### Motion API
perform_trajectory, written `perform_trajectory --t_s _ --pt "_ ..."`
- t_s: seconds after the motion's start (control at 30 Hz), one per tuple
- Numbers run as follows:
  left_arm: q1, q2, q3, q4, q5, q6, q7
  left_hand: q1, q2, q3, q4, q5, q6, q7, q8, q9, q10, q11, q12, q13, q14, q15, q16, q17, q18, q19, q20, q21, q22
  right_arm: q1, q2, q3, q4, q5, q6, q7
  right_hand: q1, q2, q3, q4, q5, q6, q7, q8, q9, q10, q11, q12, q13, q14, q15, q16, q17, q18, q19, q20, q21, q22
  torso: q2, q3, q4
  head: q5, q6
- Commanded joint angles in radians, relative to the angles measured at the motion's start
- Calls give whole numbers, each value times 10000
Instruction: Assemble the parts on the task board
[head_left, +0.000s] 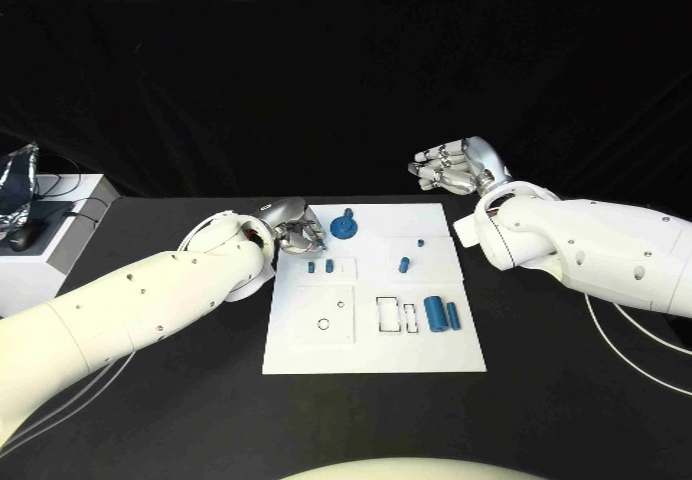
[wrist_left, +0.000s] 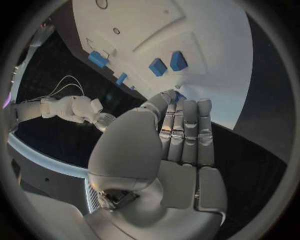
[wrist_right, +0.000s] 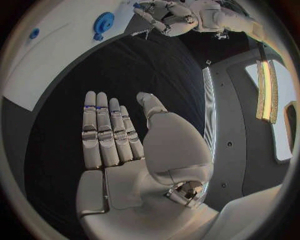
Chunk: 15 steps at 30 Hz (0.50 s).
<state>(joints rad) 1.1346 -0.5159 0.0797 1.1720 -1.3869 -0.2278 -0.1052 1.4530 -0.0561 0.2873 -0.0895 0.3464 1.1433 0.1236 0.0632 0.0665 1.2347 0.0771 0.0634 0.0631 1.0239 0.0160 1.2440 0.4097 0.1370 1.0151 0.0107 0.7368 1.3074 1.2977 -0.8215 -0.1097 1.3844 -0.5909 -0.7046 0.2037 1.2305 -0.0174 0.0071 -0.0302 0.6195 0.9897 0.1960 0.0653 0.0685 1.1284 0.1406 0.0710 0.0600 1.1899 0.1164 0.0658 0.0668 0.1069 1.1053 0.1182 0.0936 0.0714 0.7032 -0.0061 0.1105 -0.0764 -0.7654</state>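
While the left hand (head_left: 296, 228) hovers empty, fingers partly curled, at the board's (head_left: 375, 355) far left corner just beside the parts (head_left: 322, 267), it should settle squarely over one before pinching. The right hand (head_left: 459, 167) waits, spread, off the board above the desk (head_left: 173, 420). What lies under the left fingertips is in view.

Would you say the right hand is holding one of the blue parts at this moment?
No, the right hand is flat with straight fingers over bare black table, holding nothing.

Bright overhead light on the task board (head_left: 372, 340); desk (head_left: 577, 400) and background near black. Wrist views bend straight edges strongly.
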Motion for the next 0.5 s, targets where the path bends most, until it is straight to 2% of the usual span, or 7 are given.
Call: perform_trajectory --t_s 0.03,0.2,0.3,0.5 --pt "-10 106 -4 -108 -58 84 -50 -12 2 36 11 2 38 73 -8 5 -24 46 -12 7 52 8 -39 19 182 -20 80 54 190 0 11 5 26 -6 103 173 25 -29 -48 -4 62 -47 -3 -21 -6 -86 2 1 -10 -76 -6 -32 -16 -92 -78 8 1 -8 30 0 -12 5 5" --pt "-18 275 -21 -339 -96 84 -75 -5 -3 32 13 -8 35 72 -10 3 -35 50 -14 6 58 10 -50 29 198 -19 92 60 190 0 19 5 29 -6 104 178 25 -29 -48 -4 62 -47 -3 -21 -6 -86 2 1 -10 -76 -6 -32 -16 -92 -78 8 1 -8 21 -2 -13 27 -4" --pt "-20 350 -32 -421 -104 101 -76 -5 -3 32 13 -8 35 72 -10 3 -35 50 -14 6 58 10 -50 29 198 -19 92 60 190 -1 25 5 34 -6 110 177 25 -29 -48 -4 62 -47 -3 -21 -6 -86 2 1 -10 -76 -6 -32 -16 -92 -78 8 1 -8 20 12 -13 30 -6" --pt "-21 431 -66 -508 -166 245 -163 15 -13 23 1 -22 37 62 -8 4 -25 46 -10 7 63 11 -58 45 211 -21 101 67 191 -1 27 5 33 -22 98 157 17 -4 -68 -13 63 -36 -8 -19 -5 -77 -3 5 -10 -62 -11 -29 -15 -85 -77 10 15 -7 19 6 -16 18 -17"
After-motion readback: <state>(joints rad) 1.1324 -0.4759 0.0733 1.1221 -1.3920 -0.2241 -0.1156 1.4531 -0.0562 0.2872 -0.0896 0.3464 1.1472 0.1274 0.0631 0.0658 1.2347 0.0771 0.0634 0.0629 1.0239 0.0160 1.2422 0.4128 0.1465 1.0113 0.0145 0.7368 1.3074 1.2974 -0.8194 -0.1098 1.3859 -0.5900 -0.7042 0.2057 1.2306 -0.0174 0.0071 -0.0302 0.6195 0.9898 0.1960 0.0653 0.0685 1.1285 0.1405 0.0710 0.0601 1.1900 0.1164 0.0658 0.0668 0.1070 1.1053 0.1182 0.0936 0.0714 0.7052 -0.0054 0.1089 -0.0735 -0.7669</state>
